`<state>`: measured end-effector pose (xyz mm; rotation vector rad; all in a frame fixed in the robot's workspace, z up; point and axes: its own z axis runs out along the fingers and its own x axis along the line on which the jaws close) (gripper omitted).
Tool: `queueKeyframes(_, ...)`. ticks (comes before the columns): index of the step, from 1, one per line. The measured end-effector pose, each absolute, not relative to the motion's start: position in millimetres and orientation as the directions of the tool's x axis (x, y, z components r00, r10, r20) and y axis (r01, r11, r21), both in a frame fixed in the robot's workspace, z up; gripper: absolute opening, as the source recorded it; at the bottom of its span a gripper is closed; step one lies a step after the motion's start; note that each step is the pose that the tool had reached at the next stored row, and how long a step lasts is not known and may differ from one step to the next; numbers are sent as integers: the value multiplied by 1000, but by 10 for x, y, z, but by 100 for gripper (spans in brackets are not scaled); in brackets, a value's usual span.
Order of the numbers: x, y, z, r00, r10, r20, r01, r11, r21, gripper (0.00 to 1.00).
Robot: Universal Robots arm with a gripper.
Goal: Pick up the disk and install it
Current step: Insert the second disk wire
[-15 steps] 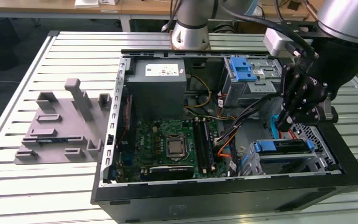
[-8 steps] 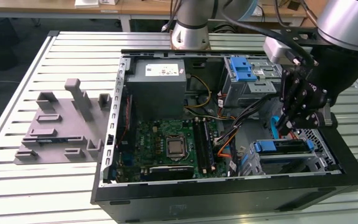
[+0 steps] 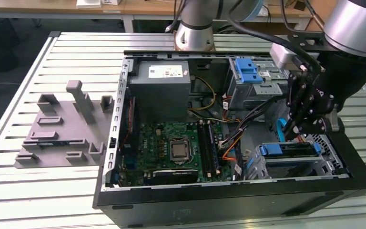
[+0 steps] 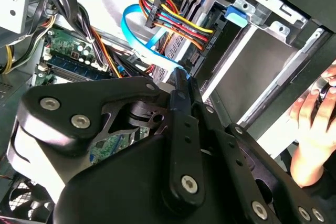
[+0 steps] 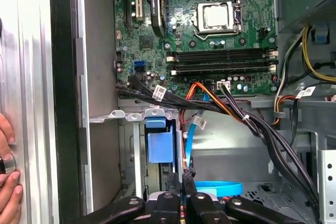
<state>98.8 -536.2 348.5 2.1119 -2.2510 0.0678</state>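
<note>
The disk point(image 3: 289, 150) sits in the metal drive cage at the front corner of the open computer case, on the exterior view's right. Its blue end handle point(image 3: 270, 149) faces the motherboard. In the first wrist view the blue handle point(image 5: 159, 144) stands upright in the cage slot. My gripper point(image 3: 292, 135) hangs just above the disk and beside a light-blue data cable point(image 3: 281, 128). The fingers point(image 5: 177, 184) are pressed together, and I see nothing between them. In the second wrist view the gripper point(image 4: 181, 80) points down toward the cables.
The case holds a motherboard point(image 3: 177, 148), a grey power-supply box point(image 3: 160, 90) and an upper bay with a blue latch point(image 3: 251, 71). Bundled cables point(image 5: 231, 111) cross close to the cage. A grey fixture point(image 3: 62, 129) lies on the slatted table. A person's hand point(image 4: 315, 124) rests outside the case wall.
</note>
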Motion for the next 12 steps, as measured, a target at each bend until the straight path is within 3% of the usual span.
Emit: queueKeyframes(12,992,-5404,3442,-63,-996,70,-998,64,4,16)
